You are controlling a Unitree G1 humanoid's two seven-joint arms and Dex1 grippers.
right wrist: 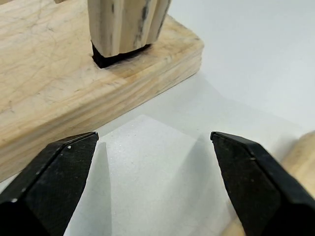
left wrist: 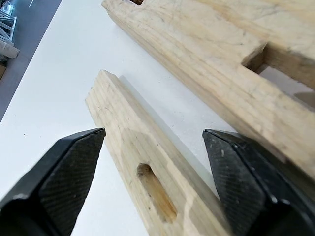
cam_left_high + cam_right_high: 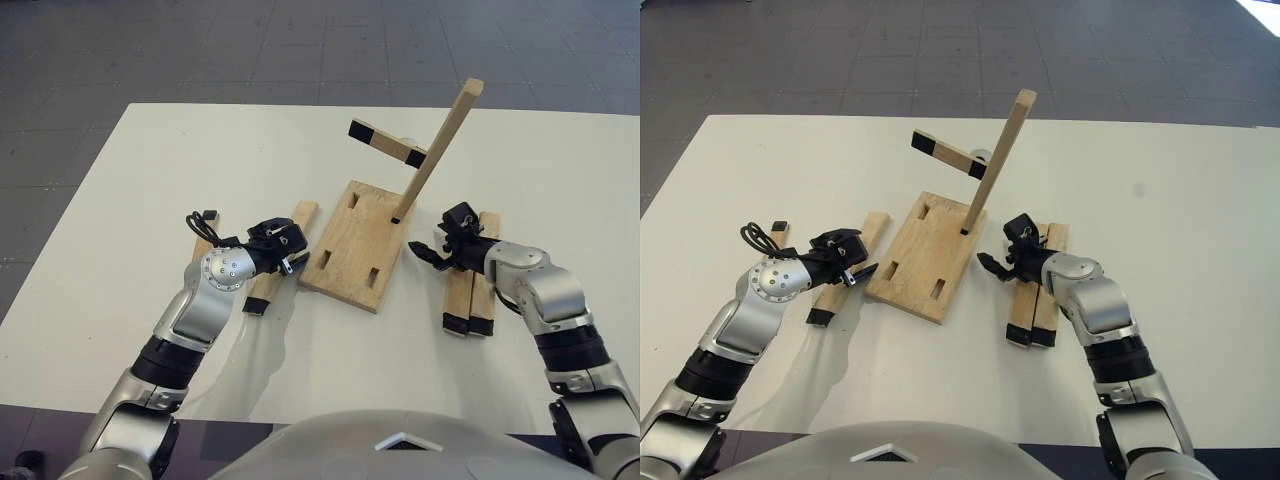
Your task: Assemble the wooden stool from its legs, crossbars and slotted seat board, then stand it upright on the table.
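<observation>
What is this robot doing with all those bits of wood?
It is building a wooden stool. The seat board lies flat on the table, with one leg standing in a slot, a crossbar on it. The left gripper is open over a loose leg; the right gripper is open beside the board, near two more legs.
</observation>
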